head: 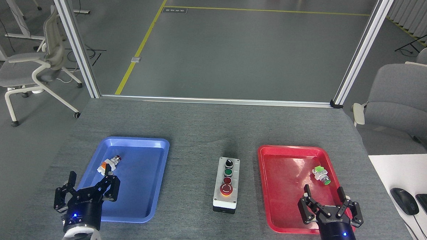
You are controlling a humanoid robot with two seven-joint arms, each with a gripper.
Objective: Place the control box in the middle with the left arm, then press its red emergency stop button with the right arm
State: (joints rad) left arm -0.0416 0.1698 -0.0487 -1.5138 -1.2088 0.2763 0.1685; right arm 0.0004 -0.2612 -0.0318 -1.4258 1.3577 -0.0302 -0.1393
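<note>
The box (226, 184) sits on the bare surface (199, 126), midway between its left and right edges, nearer the front edge. Its red stop button (226, 188) faces up. A blue tray (154, 189) is to its left, a red tray (267, 193) to its right. The left gripper (88, 177) and right gripper (323, 195) hang apart from the box, jaws wide open, holding nothing.

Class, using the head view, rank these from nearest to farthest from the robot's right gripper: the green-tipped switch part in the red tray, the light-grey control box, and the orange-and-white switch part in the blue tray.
1. Green-tipped switch part: just beyond the right gripper, in the red tray.
2. Light-grey control box: to its left, mid-table.
3. Orange-and-white switch part: far left, in the blue tray.
</note>
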